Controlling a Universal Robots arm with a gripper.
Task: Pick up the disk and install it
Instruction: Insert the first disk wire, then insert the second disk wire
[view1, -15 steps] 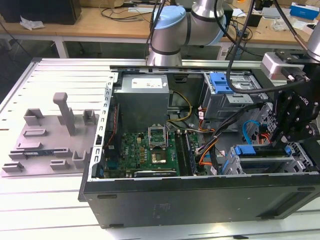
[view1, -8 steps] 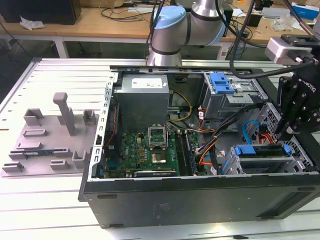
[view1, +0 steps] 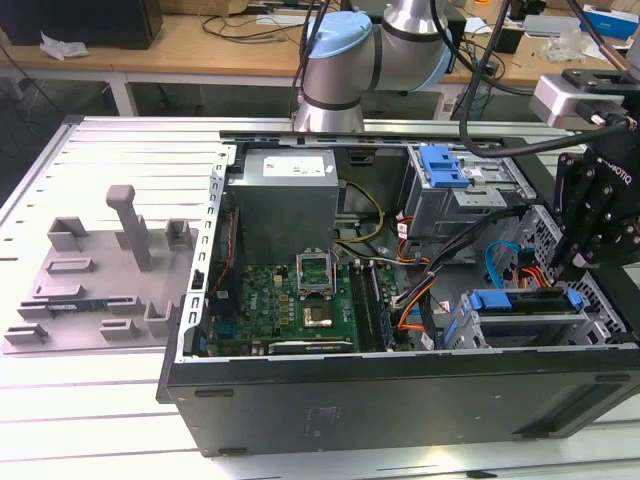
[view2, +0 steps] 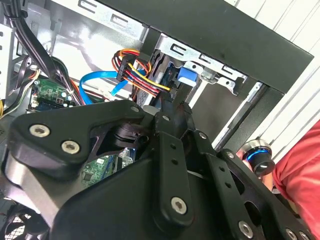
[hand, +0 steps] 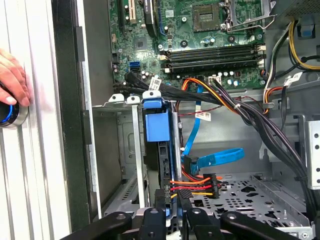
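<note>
One disk (view1: 527, 312), blue-framed, sits in the drive cage (view1: 455, 330) at the case's corner; our claw (view1: 572, 262) stands at its cabled end, along its long axis. We cannot tell the grip.

One disk (view1: 527, 312), one gripper (hand: 172, 210), one computer case (view1: 400, 400), one hand (hand: 12, 77)

Around the silver hard drive in its bright blue plastic bracket (view1: 525, 300), seated in the metal drive cage (hand: 131, 150), room is tight. The black gripper (hand: 172, 202) sits at its rear edge. Beside it, orange-red-yellow power wires (hand: 195, 185) and a thin curved blue cable (hand: 215, 157) crowd the gap. Beyond these, the perforated grey case floor (hand: 250, 192) lies open.
</note>
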